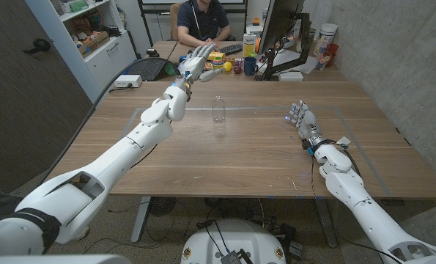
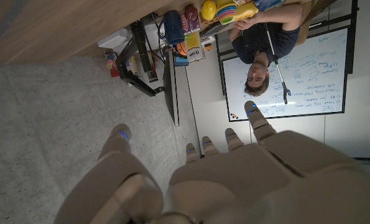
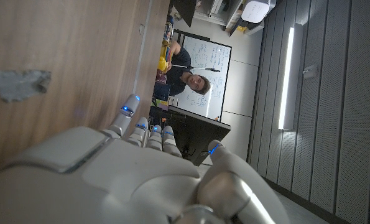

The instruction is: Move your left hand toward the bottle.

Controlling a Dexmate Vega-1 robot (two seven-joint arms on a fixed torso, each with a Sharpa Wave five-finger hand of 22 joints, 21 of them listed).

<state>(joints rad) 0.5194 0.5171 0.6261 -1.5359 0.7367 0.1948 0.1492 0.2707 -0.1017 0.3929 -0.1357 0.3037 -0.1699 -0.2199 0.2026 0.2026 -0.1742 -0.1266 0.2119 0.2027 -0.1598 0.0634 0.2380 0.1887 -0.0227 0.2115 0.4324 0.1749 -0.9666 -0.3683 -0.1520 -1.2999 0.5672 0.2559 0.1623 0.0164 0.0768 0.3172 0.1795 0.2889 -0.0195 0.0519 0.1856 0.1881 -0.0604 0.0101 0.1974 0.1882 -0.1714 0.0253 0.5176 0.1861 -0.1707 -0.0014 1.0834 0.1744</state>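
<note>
The bottle stands upright on the desk, toward its far edge, near the middle. My left hand is raised beyond that far edge, to the left of the bottle, fingers spread and holding nothing. I judge the approach is still in hand: next I must bring it back and down toward the bottle. My right hand waits near the right edge, holding nothing.

A clear plastic bottle stands upright near the wooden table's middle; apparently empty.
</note>
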